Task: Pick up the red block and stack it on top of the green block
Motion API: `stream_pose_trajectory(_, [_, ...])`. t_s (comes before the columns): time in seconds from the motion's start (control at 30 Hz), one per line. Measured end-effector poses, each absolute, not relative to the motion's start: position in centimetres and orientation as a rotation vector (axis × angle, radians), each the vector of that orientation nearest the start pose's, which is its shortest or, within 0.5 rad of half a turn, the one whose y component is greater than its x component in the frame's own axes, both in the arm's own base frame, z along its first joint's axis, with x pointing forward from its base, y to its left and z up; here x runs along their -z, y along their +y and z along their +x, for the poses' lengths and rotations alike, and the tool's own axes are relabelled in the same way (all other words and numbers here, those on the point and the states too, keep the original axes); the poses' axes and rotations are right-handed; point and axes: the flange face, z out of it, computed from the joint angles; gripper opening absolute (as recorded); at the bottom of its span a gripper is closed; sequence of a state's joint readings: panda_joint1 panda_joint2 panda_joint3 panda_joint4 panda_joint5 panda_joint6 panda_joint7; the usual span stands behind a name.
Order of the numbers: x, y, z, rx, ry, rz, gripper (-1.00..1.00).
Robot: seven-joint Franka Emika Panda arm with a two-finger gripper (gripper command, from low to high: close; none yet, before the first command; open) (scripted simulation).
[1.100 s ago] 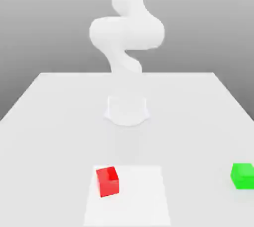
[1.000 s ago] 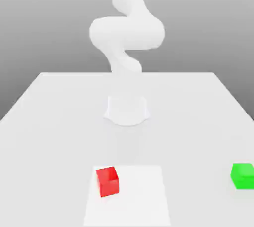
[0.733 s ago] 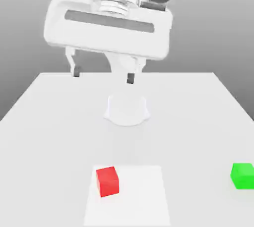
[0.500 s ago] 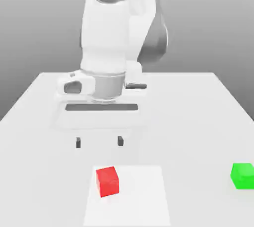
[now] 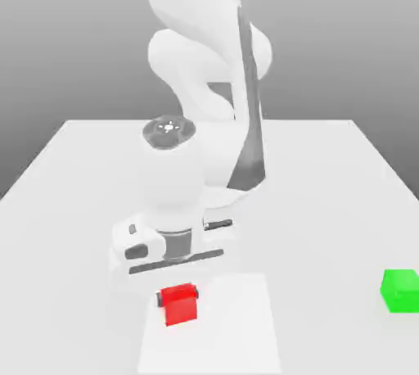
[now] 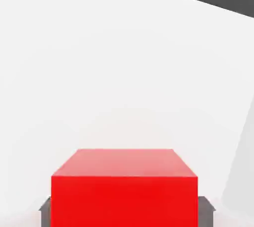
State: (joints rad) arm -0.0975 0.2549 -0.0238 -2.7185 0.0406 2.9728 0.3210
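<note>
The red block (image 5: 180,308) rests on the white table (image 5: 327,177), near the front and toward the exterior view's left. My gripper (image 5: 178,295) has come down over it, and the white hand sits just above the cube. In the hand view the red block (image 6: 124,191) lies between my dark fingers (image 6: 45,212), which press against its two opposite sides. The gripper is shut on the cube, which still sits on the table. The green block (image 5: 400,290) stands by itself far off at the exterior view's right, near the table's edge.
A paler square patch (image 5: 237,336) marks the table surface under and beside the red block. The arm's white links (image 5: 204,62) rise behind the hand at the table's middle. The table's far edge runs along the grey backdrop.
The arm swung into view and lowered its hand from high above down onto the red block. The fingers, wide apart before, have closed on the cube's sides. Neither block has moved.
</note>
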Motion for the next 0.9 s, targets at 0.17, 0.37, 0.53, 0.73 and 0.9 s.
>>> stream_pose_trajectory(0.17, [-16.8,-5.1,39.2,0.004,0.750,-3.046,-1.00])
stream_pose_trajectory(0.37, [-20.9,-2.0,39.8,-0.005,0.687,-3.066,-1.00])
stream_pose_trajectory(0.53, [-21.8,8.6,41.4,-0.015,0.548,-3.097,-1.00])
stream_pose_trajectory(0.73, [-23.1,21.6,39.9,-0.013,0.420,-3.119,-1.00])
stream_pose_trajectory(0.9, [-24.2,31.3,36.0,-0.001,0.332,-3.123,-1.00])
